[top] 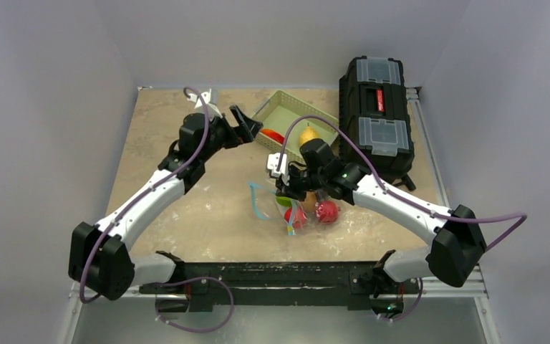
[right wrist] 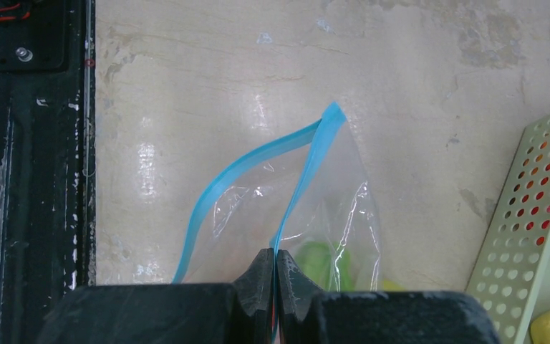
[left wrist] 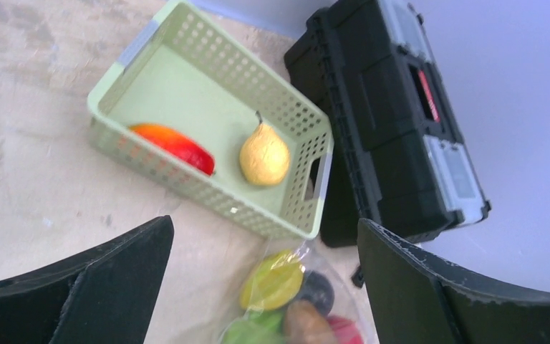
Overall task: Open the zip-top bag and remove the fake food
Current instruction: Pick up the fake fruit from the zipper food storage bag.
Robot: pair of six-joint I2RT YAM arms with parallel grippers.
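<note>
I can read no writing; the red tag [top: 380, 99] on the black toolbox [top: 376, 136], upper right of the top view, is too small to make out. The zip-top bag [right wrist: 329, 208], clear and crinkly with a blue zip strip [right wrist: 243, 161], lies on the surface [top: 186, 143] at frame centre, mouth parted, my right pincer [right wrist: 275, 276] clamped on one strip, its red, green and yellow fake food [top: 326, 211] partly hidden under it. My left pincer [top: 247, 125] gapes empty just beside the green basket [top: 297, 93].
</note>
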